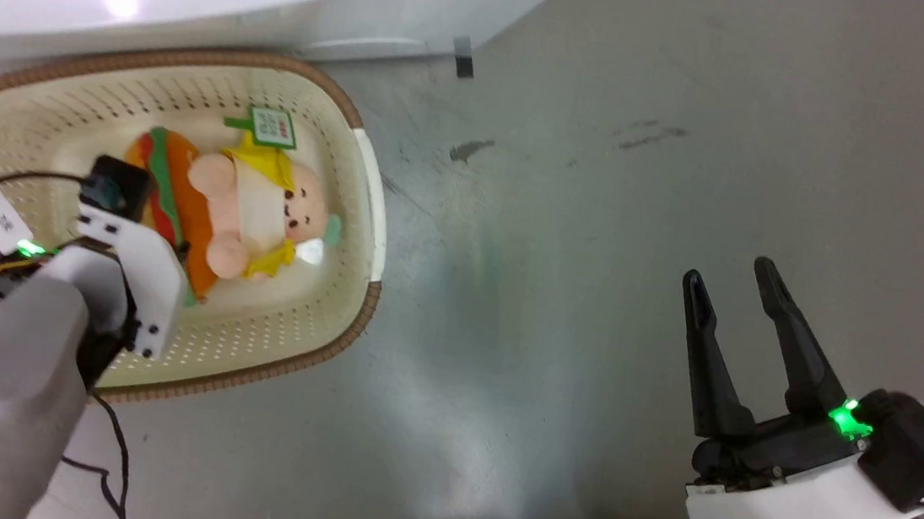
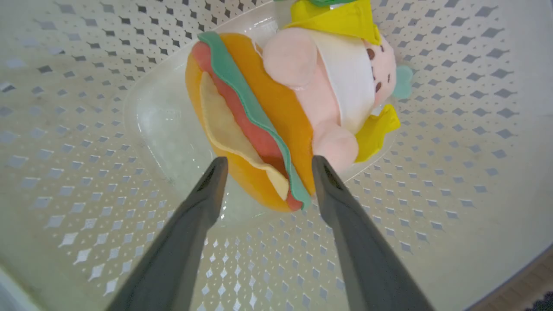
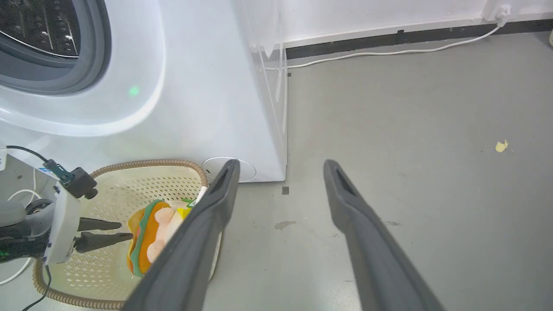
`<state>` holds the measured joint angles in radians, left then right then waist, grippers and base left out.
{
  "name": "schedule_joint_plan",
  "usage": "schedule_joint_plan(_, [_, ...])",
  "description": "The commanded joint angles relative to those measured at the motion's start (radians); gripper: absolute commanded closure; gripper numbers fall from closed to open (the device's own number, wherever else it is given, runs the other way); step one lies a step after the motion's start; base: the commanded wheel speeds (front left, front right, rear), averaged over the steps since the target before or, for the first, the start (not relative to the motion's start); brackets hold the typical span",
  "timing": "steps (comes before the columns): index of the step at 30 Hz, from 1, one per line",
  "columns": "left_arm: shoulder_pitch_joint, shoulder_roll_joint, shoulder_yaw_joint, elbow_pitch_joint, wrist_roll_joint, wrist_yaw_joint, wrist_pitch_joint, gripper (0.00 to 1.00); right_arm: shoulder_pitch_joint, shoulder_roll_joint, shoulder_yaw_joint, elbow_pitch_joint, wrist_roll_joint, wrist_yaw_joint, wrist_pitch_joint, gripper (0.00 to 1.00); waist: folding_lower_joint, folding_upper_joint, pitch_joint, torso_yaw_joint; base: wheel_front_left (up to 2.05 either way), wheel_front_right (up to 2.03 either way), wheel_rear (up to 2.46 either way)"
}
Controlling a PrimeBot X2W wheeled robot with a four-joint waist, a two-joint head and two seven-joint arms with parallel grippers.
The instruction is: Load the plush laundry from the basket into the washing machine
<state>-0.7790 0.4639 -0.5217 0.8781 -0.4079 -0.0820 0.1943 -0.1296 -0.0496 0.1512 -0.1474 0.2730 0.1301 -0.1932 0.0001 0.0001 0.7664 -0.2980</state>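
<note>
We note left gripper [image 2: 268, 162] spread, straddling burger end of toy [image 2: 276, 99] in basket [image 1: 352, 164] for a pinch, contact unclear; right gripper [image 1: 731, 277] parted, idle.

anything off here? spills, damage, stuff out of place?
Minor only: a small yellowish scrap lies on the grey floor, and a dark stain marks the floor beside the basket. The plush laundry lies inside the basket and looks intact.
</note>
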Motion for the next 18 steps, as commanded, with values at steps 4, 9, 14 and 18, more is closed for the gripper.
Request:
schedule_joint_plan(4, [-0.076, 0.023, -0.028, 0.058, -0.035, 0.001, 0.035, 0.00, -0.020, -0.001, -0.003, -0.024, 0.018, 0.000, -0.016, 0.00, -0.0001, -0.0001, 0.050, -0.020, 0.00, 0.00, 0.00])
schedule_joint_plan(9, [-0.136, 0.038, -0.059, 0.102, -0.060, -0.002, 0.052, 0.00, -0.022, -0.001, 0.000, -0.035, 0.046, 0.001, -0.026, 0.00, -0.0001, -0.0001, 0.096, -0.035, 0.00, 0.00, 0.00])
schedule_joint_plan(14, [-0.187, 0.054, -0.090, 0.146, -0.085, -0.006, 0.060, 0.00, -0.028, -0.001, 0.012, -0.040, 0.069, 0.001, -0.037, 0.00, -0.0001, -0.0001, 0.140, -0.049, 0.00, 0.00, 0.00])
schedule_joint_plan(18, [-0.236, 0.072, -0.121, 0.201, -0.130, -0.018, 0.076, 1.00, -0.042, -0.001, 0.028, -0.048, 0.087, 0.001, -0.049, 0.00, -0.0001, -0.0001, 0.189, -0.065, 0.00, 0.00, 0.00])
